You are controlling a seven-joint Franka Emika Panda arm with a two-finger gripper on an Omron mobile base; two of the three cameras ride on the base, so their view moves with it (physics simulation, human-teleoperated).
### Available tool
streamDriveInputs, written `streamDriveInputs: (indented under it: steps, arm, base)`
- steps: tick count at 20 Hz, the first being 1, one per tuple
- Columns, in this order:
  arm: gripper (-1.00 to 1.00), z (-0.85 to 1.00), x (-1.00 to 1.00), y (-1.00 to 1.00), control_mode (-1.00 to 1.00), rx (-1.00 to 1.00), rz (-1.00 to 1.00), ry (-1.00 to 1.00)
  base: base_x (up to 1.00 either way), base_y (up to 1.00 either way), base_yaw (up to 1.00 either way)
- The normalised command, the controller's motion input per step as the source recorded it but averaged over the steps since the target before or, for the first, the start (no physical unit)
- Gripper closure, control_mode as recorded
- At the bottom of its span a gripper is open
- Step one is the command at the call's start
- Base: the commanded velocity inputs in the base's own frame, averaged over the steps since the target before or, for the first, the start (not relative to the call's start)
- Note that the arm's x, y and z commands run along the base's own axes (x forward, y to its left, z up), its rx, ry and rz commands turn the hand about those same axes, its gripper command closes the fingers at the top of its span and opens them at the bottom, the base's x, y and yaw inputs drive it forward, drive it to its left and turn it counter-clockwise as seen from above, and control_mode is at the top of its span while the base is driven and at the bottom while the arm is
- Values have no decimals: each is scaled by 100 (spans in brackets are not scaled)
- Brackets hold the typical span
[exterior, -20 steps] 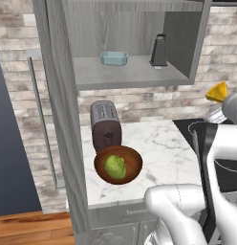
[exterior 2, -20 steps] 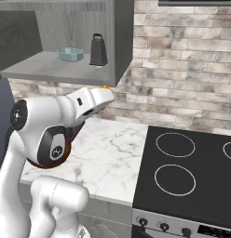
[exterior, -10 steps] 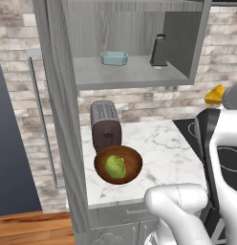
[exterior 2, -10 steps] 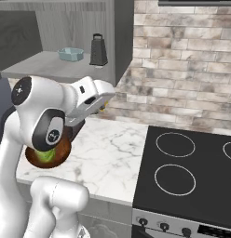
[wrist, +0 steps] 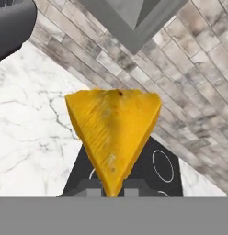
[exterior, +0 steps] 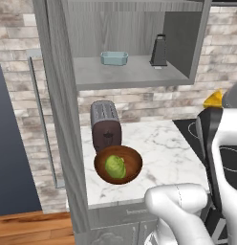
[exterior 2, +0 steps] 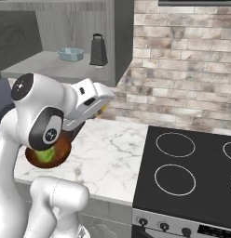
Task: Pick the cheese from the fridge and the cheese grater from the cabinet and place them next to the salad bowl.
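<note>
Hand view: the gripper (wrist: 111,190) pinches the cheese (wrist: 113,133) by its point, carrying it high above the table (wrist: 28,137).

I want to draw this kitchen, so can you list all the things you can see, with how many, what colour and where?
cheese: one, yellow-orange wedge, held in the gripper above the counter
salad bowl: one, brown with green salad, on the counter in front of the toaster
toaster: one, dark and silver, on the counter against the brick wall
cheese grater: one, dark grey, on the open cabinet's shelf, right end
dish: one, light blue, on the same shelf, left of the grater
cabinet: one, grey wood-grain, above the counter
counter: one, white marble
stove: one, black, right of the counter
gripper: one, dark tips, shut on the cheese
</note>
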Motion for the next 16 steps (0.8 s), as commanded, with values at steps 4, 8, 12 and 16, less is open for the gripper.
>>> streamDriveInputs:
  steps: [4, 8, 12, 16]
  arm:
    - [100, -52, 0, 23, -100, 0, 0, 0]
    - [100, -39, 0, 12, -100, 7, 0, 0]
    - [100, -24, 0, 3, -100, 21, 0, 1]
    - [100, -3, 0, 0, -100, 29, 0, 9]
  base:
    - [0, 0, 0]
    - [0, 0, 0]
    - [0, 0, 0]
    - [0, 0, 0]
